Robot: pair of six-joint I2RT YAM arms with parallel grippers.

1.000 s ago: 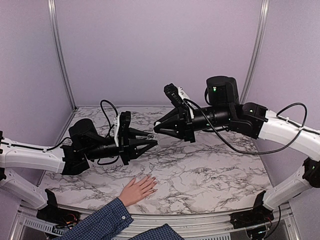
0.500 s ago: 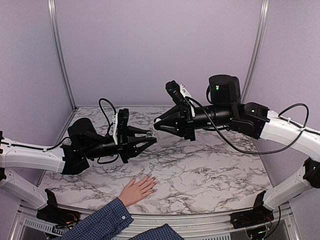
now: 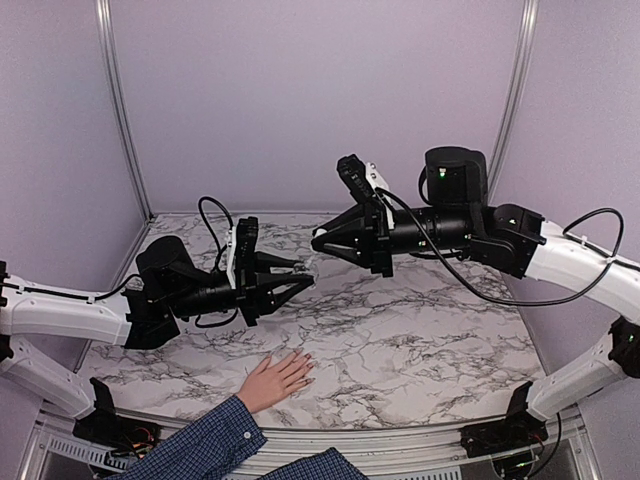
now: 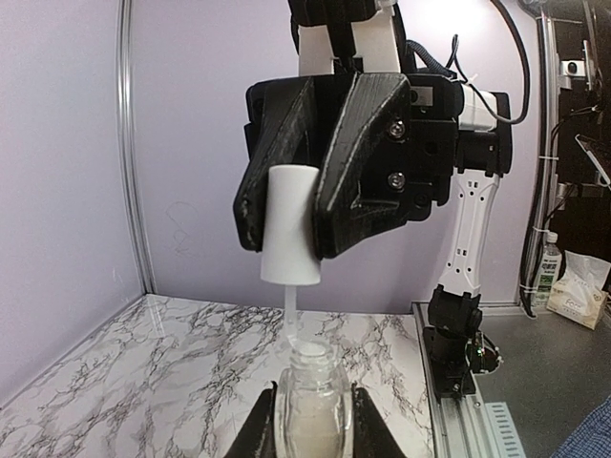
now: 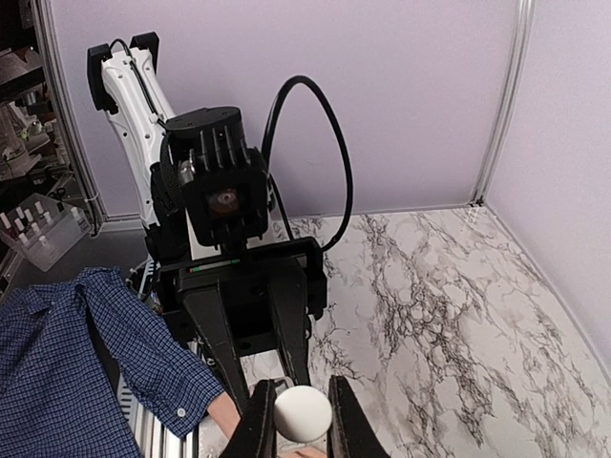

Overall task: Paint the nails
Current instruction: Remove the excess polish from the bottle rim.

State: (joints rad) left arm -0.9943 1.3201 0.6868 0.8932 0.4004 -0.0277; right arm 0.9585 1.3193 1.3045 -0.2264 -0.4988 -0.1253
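A light-skinned hand [image 3: 274, 379] with a blue plaid sleeve [image 3: 205, 443] lies flat on the marble table near the front edge; its nails are too small to make out. My left gripper [image 3: 303, 277] is shut on a clear glass polish bottle [image 4: 312, 405], held in the air above the table. My right gripper [image 3: 316, 247] is shut on the white brush cap [image 4: 290, 225], just above and to the right of the bottle. The brush stem [image 4: 290, 313] reaches down to the bottle's open neck. The cap also shows in the right wrist view [image 5: 303, 414].
The marble tabletop [image 3: 420, 340] is enclosed by lilac walls with metal corner posts [image 3: 118, 105]. Both arms reach over the middle of the table, above and behind the hand. Cables [image 3: 213, 215] loop from both wrists.
My right gripper with the white cap has risen slightly and shifted right, away from the bottle. My left gripper and the hand have stayed put.
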